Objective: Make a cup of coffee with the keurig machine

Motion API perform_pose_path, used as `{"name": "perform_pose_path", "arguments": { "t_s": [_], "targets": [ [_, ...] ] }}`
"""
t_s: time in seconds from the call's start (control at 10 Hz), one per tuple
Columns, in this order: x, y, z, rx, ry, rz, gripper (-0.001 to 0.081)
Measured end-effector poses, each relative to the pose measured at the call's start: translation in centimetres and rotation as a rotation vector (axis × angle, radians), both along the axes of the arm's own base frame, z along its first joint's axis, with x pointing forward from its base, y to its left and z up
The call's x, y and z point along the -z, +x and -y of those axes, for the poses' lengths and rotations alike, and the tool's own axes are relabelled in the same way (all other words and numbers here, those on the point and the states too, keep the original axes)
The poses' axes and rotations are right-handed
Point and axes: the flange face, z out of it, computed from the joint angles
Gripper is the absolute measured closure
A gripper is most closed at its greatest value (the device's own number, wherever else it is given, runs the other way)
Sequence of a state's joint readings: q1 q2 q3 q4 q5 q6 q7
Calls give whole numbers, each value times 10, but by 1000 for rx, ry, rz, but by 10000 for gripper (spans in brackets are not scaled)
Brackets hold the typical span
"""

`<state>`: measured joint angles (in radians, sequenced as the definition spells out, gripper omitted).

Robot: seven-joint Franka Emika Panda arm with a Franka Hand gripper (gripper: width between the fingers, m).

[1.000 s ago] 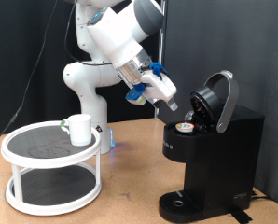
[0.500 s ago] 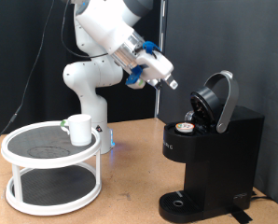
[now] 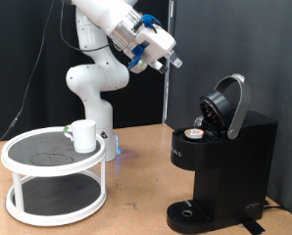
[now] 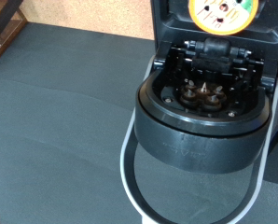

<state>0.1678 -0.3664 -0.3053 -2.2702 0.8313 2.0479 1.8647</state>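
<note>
While its domed lid point(image 3: 229, 103) gapes, the matte-black keurig machine point(image 3: 224, 162) stands boxy.

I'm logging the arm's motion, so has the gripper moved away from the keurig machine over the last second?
Yes. The gripper has risen, away from the keurig machine, whose lid stands open.

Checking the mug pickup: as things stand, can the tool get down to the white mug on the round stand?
Probably yes: the tool hangs high above the keurig machine, and nothing stands over the white mug on the stand's top tier.
</note>
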Motion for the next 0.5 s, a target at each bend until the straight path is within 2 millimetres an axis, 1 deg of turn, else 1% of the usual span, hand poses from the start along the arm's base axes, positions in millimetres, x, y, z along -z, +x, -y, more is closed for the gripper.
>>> {"name": "perform_pose_path", "arguments": {
  "t_s": [0.3, 0.5],
  "targets": [
    [1, 0, -3, -17, 39, -19, 72],
    [-9, 7, -10, -74, 112, -53, 72]
  ]
}}
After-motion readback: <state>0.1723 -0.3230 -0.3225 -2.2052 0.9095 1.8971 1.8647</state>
